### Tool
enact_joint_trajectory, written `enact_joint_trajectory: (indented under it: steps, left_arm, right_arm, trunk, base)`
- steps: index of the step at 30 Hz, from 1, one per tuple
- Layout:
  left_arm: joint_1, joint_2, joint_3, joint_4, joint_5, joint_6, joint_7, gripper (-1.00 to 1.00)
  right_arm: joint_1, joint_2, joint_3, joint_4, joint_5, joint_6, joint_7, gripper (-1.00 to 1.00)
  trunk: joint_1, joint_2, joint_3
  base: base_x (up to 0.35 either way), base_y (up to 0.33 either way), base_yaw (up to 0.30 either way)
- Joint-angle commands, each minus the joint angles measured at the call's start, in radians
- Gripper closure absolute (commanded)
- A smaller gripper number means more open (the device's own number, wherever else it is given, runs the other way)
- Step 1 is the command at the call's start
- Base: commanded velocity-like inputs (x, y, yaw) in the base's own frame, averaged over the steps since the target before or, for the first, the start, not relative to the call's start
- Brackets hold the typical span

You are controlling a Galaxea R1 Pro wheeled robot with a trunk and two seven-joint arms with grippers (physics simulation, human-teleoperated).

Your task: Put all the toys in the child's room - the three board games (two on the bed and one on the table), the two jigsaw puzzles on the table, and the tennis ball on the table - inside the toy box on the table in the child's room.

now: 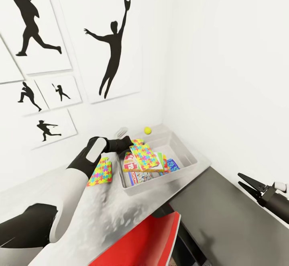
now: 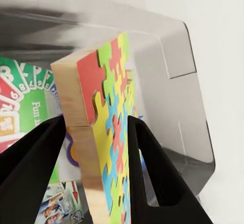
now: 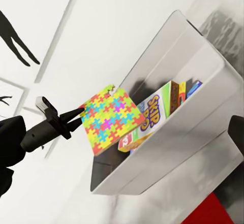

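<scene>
- Left gripper (image 1: 127, 144) clenched on one puzzle (image 1: 143, 154) by its edge, tilted above the bin (image 1: 188, 159); jaws seen either side of the wooden board in the left wrist view (image 2: 109, 132).
- Inside the bin: the SKIP BO box (image 1: 129, 162), a green-edged game (image 1: 161, 160) and a small blue one (image 1: 173, 164), leaning or lying together.
- Second puzzle (image 1: 100, 171) flat on the table (image 1: 108, 213), just beside the bin.
- Ball (image 1: 147, 130) on the table behind the bin, near the wall corner.
- Right gripper (image 1: 245, 184) spread, holding nothing, well apart from the bin.
- Risk: dropped while tilted, could land propped on the game boxes and stick up over the rim.
- Risk: thin edge grip, so could pivot or slip early and fall outside the bin.
- Risk: reaching past the bin later could nudge the ball into a roll.
</scene>
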Motion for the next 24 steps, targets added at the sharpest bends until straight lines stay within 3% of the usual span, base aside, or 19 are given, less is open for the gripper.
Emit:
enact_joint_trajectory:
  steps: [1,14,24]
  left_arm:
    - [-0.001,0.000,-0.001,-0.001,0.002,0.003,0.002,1.00]
    - [-0.004,0.000,-0.001,-0.001,-0.002,-0.005,0.002,1.00]
    - [-0.004,0.001,-0.001,-0.001,-0.024,-0.026,0.002,1.00]
  right_arm:
    - [-0.001,0.000,-0.001,0.000,0.005,0.004,0.007,-1.00]
    - [-0.001,0.000,-0.002,0.000,0.005,0.003,0.018,-1.00]
    - [0.000,-0.001,-0.011,0.000,0.005,0.003,0.018,-1.00]
  trunk:
    - [0.001,-0.002,-0.004]
    - [0.001,-0.002,-0.025]
    - [0.001,-0.002,-0.041]
  base:
    - [0.000,0.000,0.000]
    - [0.000,0.000,0.000]
    - [0.000,0.000,0.000]
